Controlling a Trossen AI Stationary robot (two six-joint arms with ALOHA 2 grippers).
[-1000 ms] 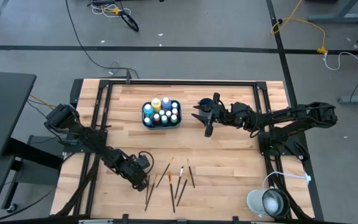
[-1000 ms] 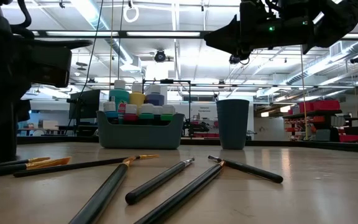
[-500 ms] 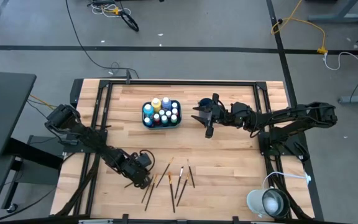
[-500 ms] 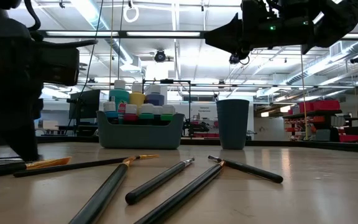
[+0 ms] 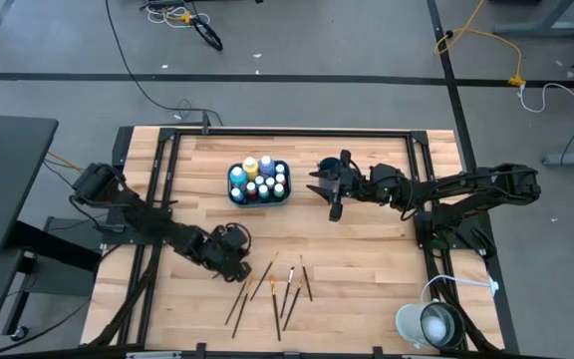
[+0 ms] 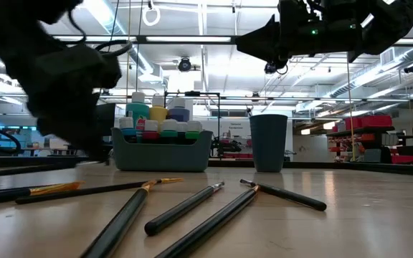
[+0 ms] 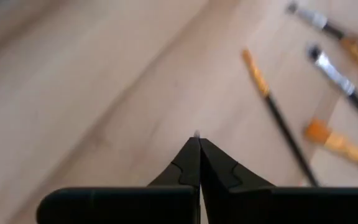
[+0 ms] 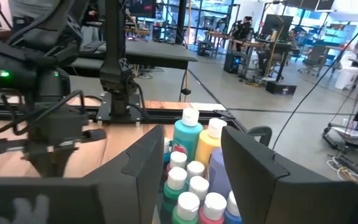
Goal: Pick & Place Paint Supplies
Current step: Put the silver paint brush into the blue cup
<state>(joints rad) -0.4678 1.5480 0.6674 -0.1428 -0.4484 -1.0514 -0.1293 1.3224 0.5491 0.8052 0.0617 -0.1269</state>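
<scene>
The left gripper (image 5: 239, 251) hangs with its fingers (image 7: 194, 163) pressed together on a thin paintbrush, just beside the loose paintbrushes (image 5: 277, 284) fanned near the table's front edge. Bare wooden table (image 5: 367, 259) lies open to their right. The right gripper (image 5: 317, 184), fingers spread and empty, hovers between the teal tray (image 5: 258, 198) of paint bottles (image 5: 259, 178) and the dark blue cup (image 6: 268, 142). Only the right wrist view shows the bottle caps (image 8: 191, 186) close between its fingers. Both arms reach inward from the table's sides.
</scene>
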